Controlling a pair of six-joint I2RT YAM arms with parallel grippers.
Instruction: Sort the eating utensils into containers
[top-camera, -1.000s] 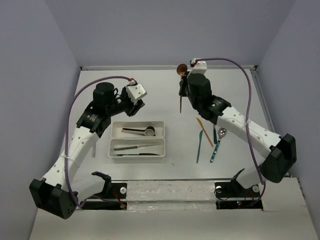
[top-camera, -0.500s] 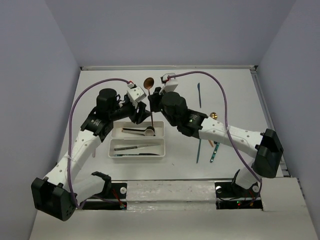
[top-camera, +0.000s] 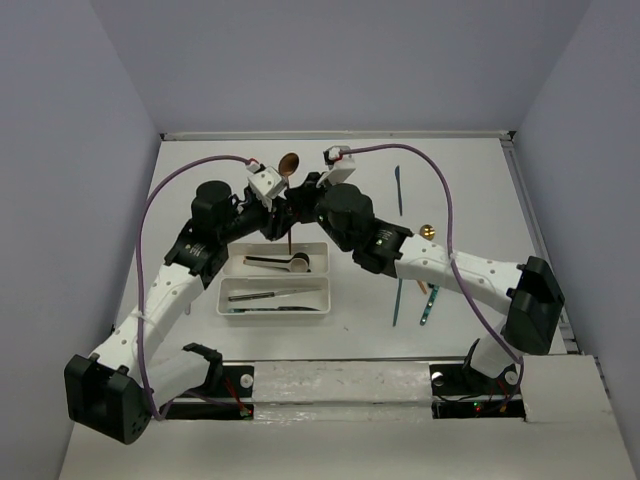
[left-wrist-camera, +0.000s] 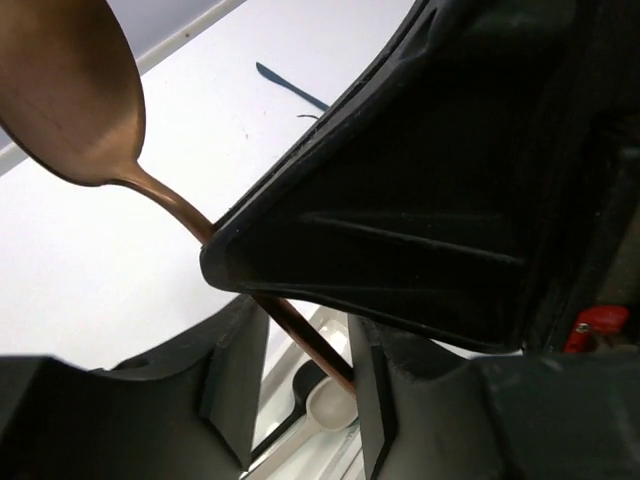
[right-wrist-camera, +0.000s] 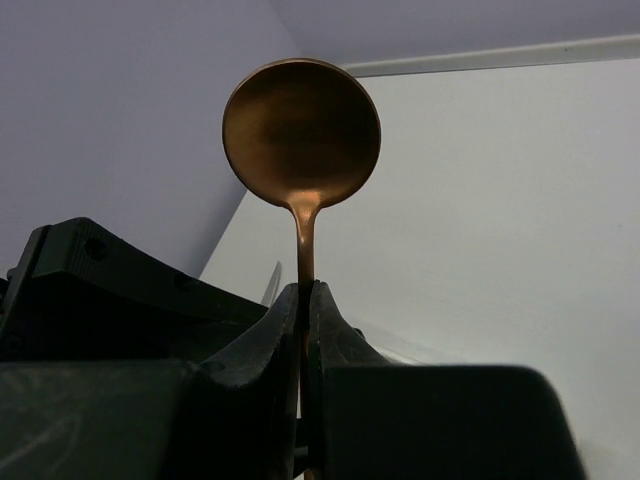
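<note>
A copper spoon (top-camera: 289, 163) stands upright, bowl up, with my right gripper (top-camera: 301, 198) shut on its handle (right-wrist-camera: 300, 130). It hangs over the back container (top-camera: 318, 262), a white tray holding a black-handled spoon and a cream spoon (left-wrist-camera: 325, 405). My left gripper (top-camera: 276, 208) has come in from the left. Its jaws stand apart around the lower handle (left-wrist-camera: 300, 370), which lies close to the right finger (left-wrist-camera: 368, 400). The front container (top-camera: 322, 297) holds a few knives. Loose utensils lie right of the trays: a dark knife (top-camera: 398, 190), a gold spoon (top-camera: 428, 232) and teal pieces (top-camera: 398, 300).
The two arms cross closely above the trays, with purple cables arching over them. The table's back wall edge (top-camera: 330, 134) is just behind the spoon. The right arm's forearm (top-camera: 450, 268) passes over the loose utensils.
My right arm has swung left from the far middle, carrying the copper spoon over the back tray. My left gripper moved in to meet it and now straddles the handle.
</note>
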